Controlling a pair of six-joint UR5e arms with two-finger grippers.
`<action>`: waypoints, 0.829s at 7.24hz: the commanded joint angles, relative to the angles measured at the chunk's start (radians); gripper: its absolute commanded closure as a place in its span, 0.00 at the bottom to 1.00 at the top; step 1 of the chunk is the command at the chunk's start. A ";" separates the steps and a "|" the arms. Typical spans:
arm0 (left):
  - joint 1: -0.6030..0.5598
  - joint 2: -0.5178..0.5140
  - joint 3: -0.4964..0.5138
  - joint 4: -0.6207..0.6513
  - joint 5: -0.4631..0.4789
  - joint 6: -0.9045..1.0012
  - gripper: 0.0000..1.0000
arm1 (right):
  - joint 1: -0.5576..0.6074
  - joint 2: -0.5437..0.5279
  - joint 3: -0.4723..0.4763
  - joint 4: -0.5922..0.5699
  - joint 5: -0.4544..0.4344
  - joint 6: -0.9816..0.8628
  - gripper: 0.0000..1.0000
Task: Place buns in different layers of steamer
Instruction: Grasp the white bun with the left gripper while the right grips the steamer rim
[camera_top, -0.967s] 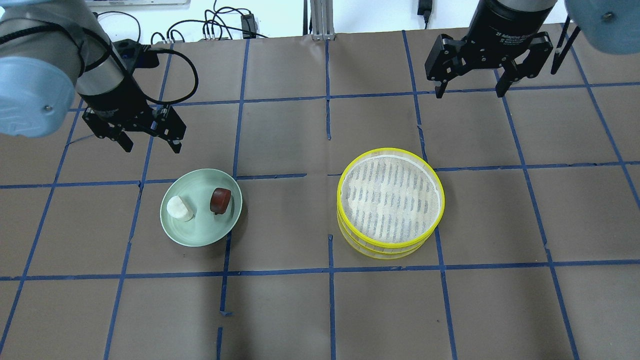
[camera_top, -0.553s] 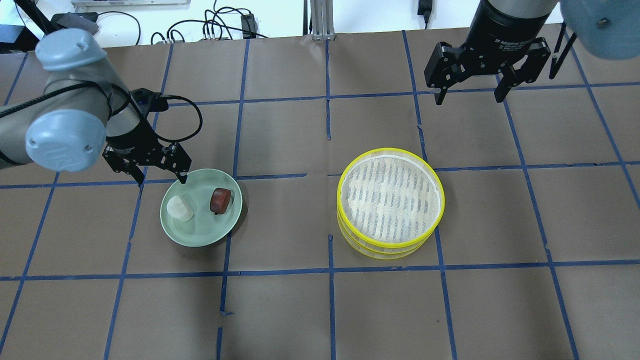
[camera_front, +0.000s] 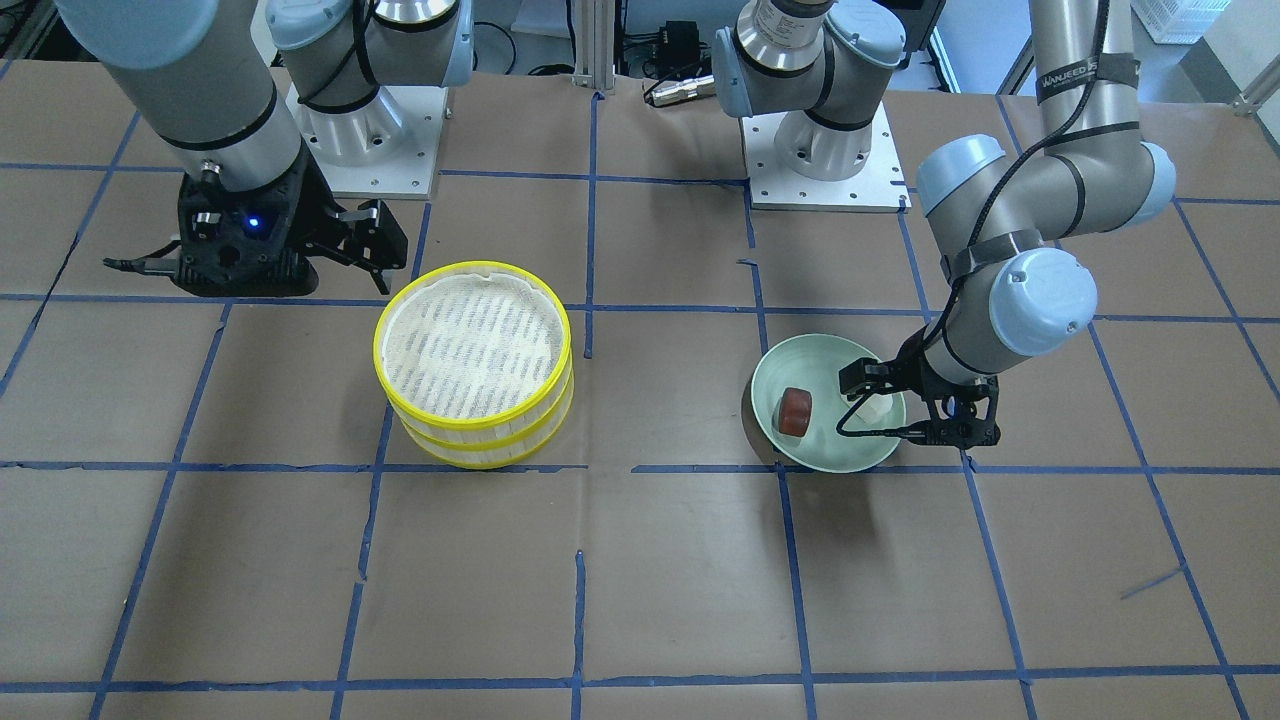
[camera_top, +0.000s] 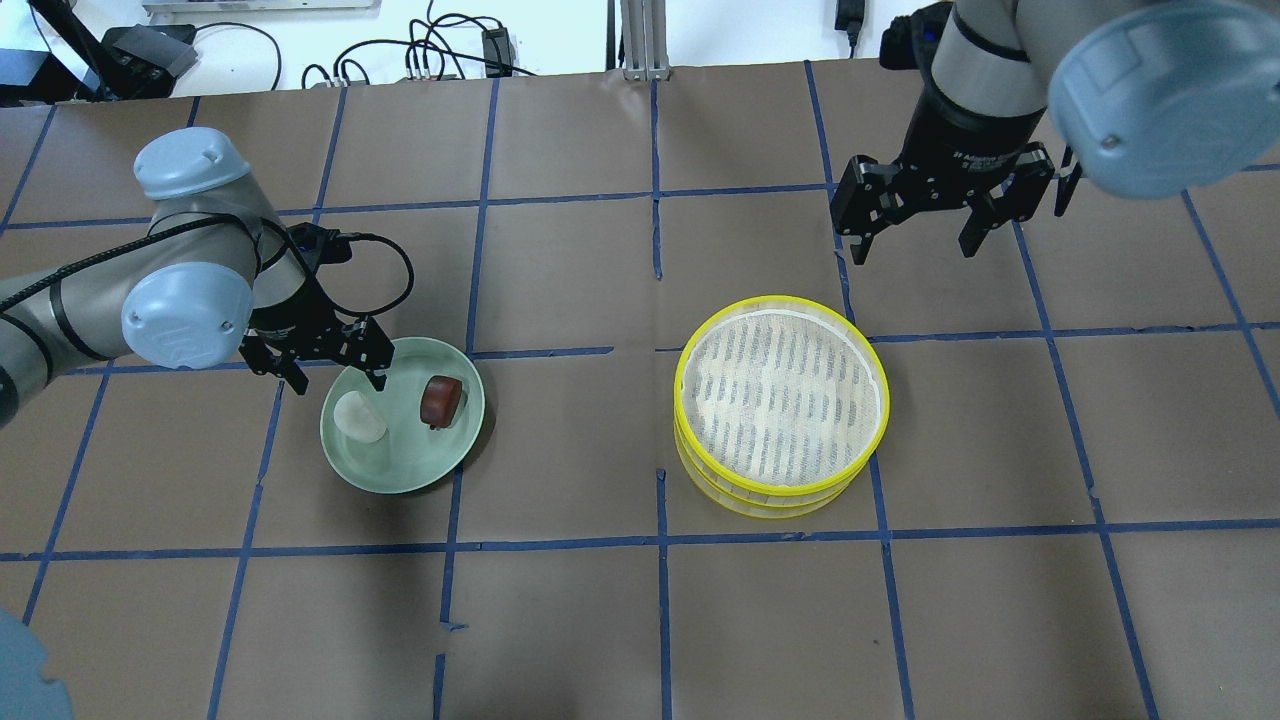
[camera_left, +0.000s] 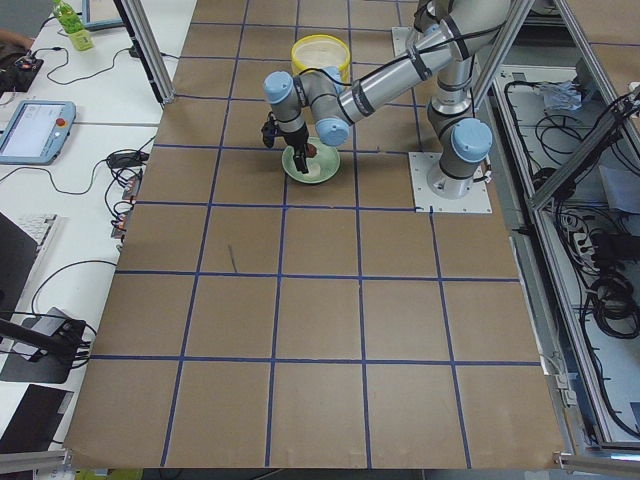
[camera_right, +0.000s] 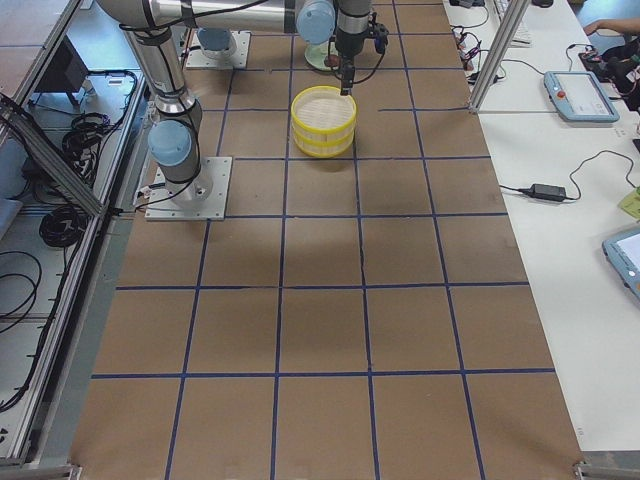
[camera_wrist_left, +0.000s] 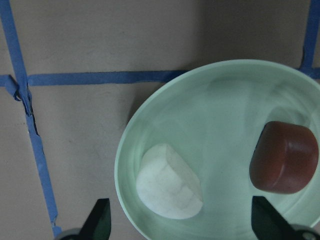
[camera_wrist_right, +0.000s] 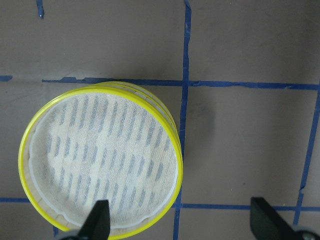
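A white bun (camera_top: 359, 417) and a reddish-brown bun (camera_top: 441, 399) lie on a pale green plate (camera_top: 400, 468). My left gripper (camera_top: 337, 380) is open, low over the plate's far-left rim, just behind the white bun. In the left wrist view the white bun (camera_wrist_left: 169, 182) lies between the open fingertips and the reddish-brown bun (camera_wrist_left: 283, 157) is to the right. The two yellow-rimmed steamer layers (camera_top: 781, 400) stand stacked, the top one empty. My right gripper (camera_top: 913, 250) is open and empty, beyond the stack's far-right side. The stack also shows in the right wrist view (camera_wrist_right: 102, 155).
The table is covered in brown paper with a blue tape grid (camera_top: 660, 540). The plate (camera_front: 800, 347) and the steamer stack (camera_front: 473, 365) are about one grid square apart. Cables (camera_top: 440, 50) lie beyond the table's far edge.
My left gripper has come down and toward the plate, ending at its far-left rim by the white bun. My right gripper has moved a little closer to the steamer stack. Buns and trays have not moved.
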 joint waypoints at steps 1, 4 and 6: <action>0.013 -0.014 -0.006 0.002 -0.008 -0.004 0.00 | 0.001 0.001 0.193 -0.211 -0.051 -0.018 0.01; 0.013 -0.035 -0.028 0.007 -0.015 -0.023 0.04 | 0.001 0.026 0.373 -0.451 -0.048 -0.025 0.05; 0.013 -0.035 -0.051 0.009 -0.055 -0.058 0.40 | 0.001 0.029 0.381 -0.448 -0.043 -0.022 0.23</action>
